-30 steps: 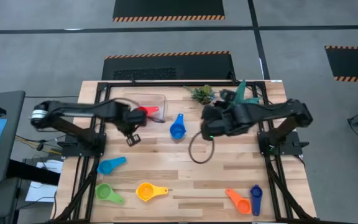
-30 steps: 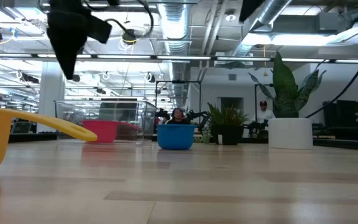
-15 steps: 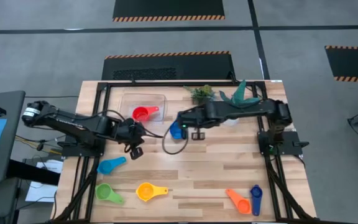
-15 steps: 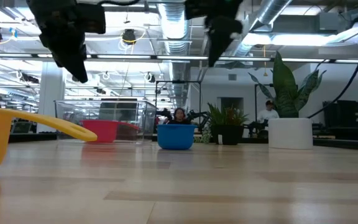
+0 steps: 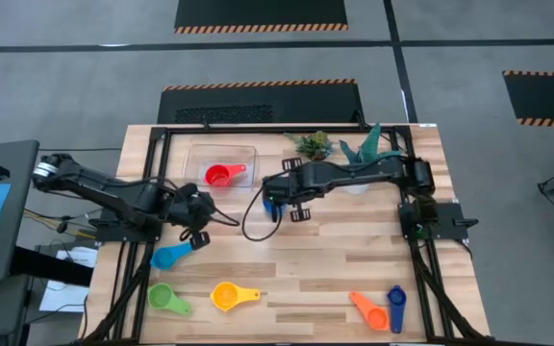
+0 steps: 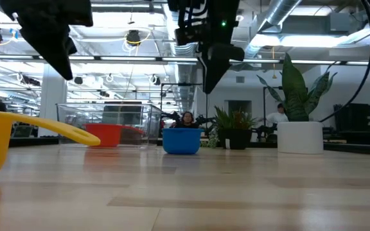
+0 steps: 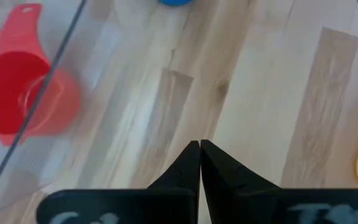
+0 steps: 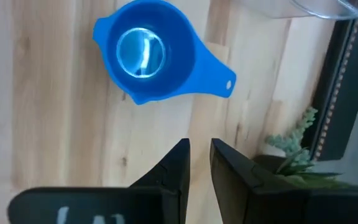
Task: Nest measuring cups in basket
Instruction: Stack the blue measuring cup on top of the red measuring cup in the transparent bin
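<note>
Measuring cups lie scattered on a wooden worktop (image 5: 354, 259), and only the red cup (image 5: 219, 176) sits inside the clear basket (image 5: 200, 154) near the far edge. The blue cup (image 5: 272, 203) rests on the wood just beside the basket, partly hidden under the right pincer (image 5: 294, 200). The light blue cup (image 5: 169, 256), green cup (image 5: 166, 298), yellow cup (image 5: 229, 295), orange cup (image 5: 368, 309) and dark blue cup (image 5: 395, 308) wait along the near side.

The step in hand looks like fetching the blue cup. The right pincer hangs above it, holding nothing, its fingers only a narrow slit apart. Next it would likely need to spread, come down over the rim or handle, and close.

The left pincer (image 5: 197, 213) hovers between the basket and the light blue cup, fingers pressed together and empty.

Only the right wrist view shows the blue cup (image 8: 148, 53) whole, with its handle pointing towards a small plant (image 8: 294, 146). The level view shows it standing on the wood with the pincer well above, which the overhead view cannot.
</note>
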You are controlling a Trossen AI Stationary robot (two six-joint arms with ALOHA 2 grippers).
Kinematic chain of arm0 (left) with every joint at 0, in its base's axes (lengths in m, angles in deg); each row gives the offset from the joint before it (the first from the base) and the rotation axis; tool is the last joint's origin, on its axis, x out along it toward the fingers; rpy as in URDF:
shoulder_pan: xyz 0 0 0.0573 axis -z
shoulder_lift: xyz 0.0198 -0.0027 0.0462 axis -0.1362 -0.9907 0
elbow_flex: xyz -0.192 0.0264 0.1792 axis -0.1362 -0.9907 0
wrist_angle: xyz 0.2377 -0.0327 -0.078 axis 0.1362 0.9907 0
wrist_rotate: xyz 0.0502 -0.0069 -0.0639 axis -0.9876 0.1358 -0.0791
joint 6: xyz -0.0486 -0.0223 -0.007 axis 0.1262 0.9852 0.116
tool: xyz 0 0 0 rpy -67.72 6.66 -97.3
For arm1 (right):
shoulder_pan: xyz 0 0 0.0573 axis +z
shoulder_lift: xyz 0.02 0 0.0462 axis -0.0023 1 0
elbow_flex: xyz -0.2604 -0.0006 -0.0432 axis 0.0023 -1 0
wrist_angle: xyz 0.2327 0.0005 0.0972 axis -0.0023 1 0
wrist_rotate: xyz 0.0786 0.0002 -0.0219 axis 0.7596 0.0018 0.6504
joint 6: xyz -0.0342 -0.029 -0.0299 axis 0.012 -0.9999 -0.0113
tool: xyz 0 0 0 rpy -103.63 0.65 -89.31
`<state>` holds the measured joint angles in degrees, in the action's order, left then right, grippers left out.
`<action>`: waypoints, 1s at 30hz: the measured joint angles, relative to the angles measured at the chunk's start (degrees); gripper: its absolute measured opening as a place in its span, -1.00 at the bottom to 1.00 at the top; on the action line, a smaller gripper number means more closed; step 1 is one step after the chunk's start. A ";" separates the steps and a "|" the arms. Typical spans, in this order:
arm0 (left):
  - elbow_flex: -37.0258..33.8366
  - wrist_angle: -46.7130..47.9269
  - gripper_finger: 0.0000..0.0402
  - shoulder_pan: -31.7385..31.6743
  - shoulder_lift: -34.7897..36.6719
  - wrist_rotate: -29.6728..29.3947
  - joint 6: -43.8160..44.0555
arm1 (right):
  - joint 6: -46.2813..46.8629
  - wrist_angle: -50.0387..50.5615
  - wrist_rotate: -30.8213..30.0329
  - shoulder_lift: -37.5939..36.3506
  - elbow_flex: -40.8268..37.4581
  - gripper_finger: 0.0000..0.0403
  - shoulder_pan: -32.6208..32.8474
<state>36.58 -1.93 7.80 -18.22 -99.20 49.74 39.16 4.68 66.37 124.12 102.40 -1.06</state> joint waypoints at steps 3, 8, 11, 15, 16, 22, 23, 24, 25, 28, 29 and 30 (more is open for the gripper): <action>0.00 0.91 -1.00 1.42 2.62 -2.09 0.85 | -3.21 -0.83 4.61 0.00 0.00 -0.58 -1.40; 0.00 5.88 -1.00 5.42 8.50 -11.03 4.50 | -7.55 0.79 15.70 -0.36 -0.02 -0.58 -3.05; -1.93 7.18 -1.00 8.44 14.08 -16.59 8.35 | -9.26 0.03 20.57 -0.60 0.07 -0.58 -3.32; -8.53 2.61 -1.00 11.50 23.55 -19.37 12.00 | -9.42 -5.01 21.19 -0.31 -0.06 -0.58 -3.30; -10.51 0.19 -1.00 11.79 25.85 -19.36 12.24 | -9.39 -7.56 21.24 -0.31 -0.02 -0.58 -3.30; -18.54 -14.39 -1.00 11.90 37.35 -19.02 12.18 | -9.26 -17.39 21.00 -0.31 0.02 -0.58 -1.90; -18.94 -15.26 -1.00 11.90 38.43 -19.04 12.09 | -9.37 -16.78 21.00 -0.31 0.02 -0.58 -1.51; -18.97 -15.53 -1.00 11.90 39.17 -19.02 12.00 | -9.42 -15.56 21.00 -0.39 0.02 -0.58 -1.16; -18.95 -15.93 -1.00 11.90 39.76 -19.03 12.00 | -9.41 -13.60 21.00 -0.57 0.02 -0.58 -0.85; -18.67 -15.93 -1.00 11.90 40.58 -19.05 11.89 | -8.25 -6.09 19.52 -0.94 0.02 -0.58 0.10; -18.60 -15.95 -1.00 11.90 40.58 -19.05 11.62 | -7.44 -3.58 19.35 -1.06 0.00 -0.58 0.27; -18.60 -15.92 -1.00 11.90 40.55 -19.05 11.19 | -6.67 -1.35 19.42 -1.55 -0.21 -0.58 0.21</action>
<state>17.98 -17.85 19.70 22.33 -118.25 60.93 32.48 3.33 85.79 122.57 102.19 -0.85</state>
